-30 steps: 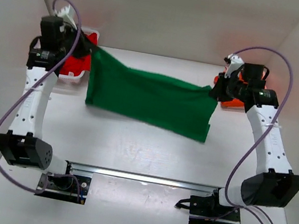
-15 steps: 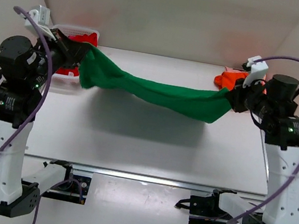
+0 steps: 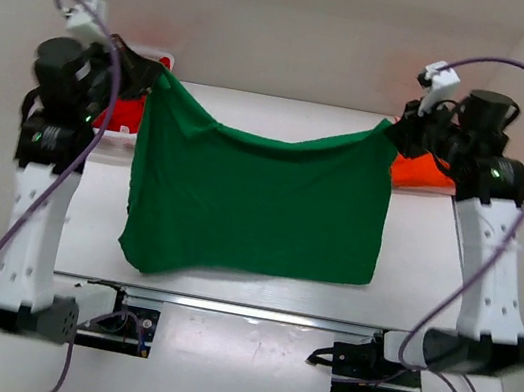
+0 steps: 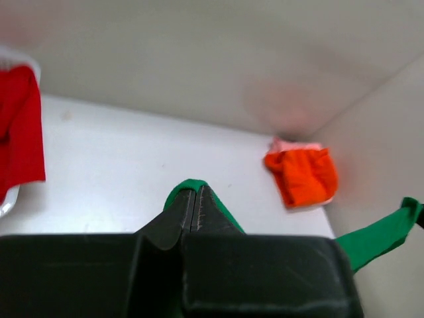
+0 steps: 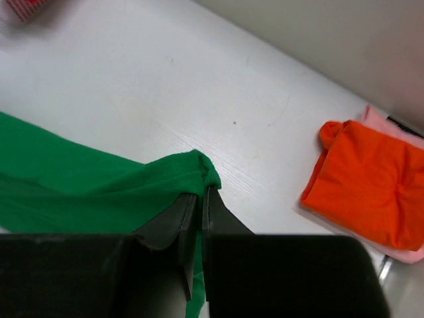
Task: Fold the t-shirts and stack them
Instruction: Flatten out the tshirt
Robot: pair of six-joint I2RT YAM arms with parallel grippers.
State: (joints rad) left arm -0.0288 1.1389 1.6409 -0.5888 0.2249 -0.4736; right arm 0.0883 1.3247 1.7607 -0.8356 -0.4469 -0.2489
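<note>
Up in the overhead view, the green t-shirt [image 3: 255,205] hangs spread out like a curtain between the two arms, over the middle of the desk [image 3: 413,263]. The left gripper [image 3: 158,76] has its jaws pinched on one top corner and the right gripper [image 3: 391,133] has the other, with the top edge sagging a bit between them. Can't tell if the bottom hem touches the desk. An orange t-shirt [image 3: 427,172] sits folded at the far right, and a red t-shirt [image 3: 126,116] is bunched in the white basket [image 3: 115,135] at the far left. My read: orange is done, green is spread but not folded at all, and red is untouched. Plenty left.

Left wrist view: the jaws are pressed together with just a nub of green poking out past the tips, so they're clamped on the shirt. Red is at the left edge, orange is across the desk, and a strip of green shows at the right edge. One thing overhead doesn't really give you is a pink cloth [image 4: 289,144] peeking out behind the orange. It's probably another folded shirt, so the stack looks started.

Right wrist view: same deal, jaws clamped on a gathered green corner, with the cloth trailing off to the left. The orange fold shows best here, lying right on top of the pink cloth.
</note>
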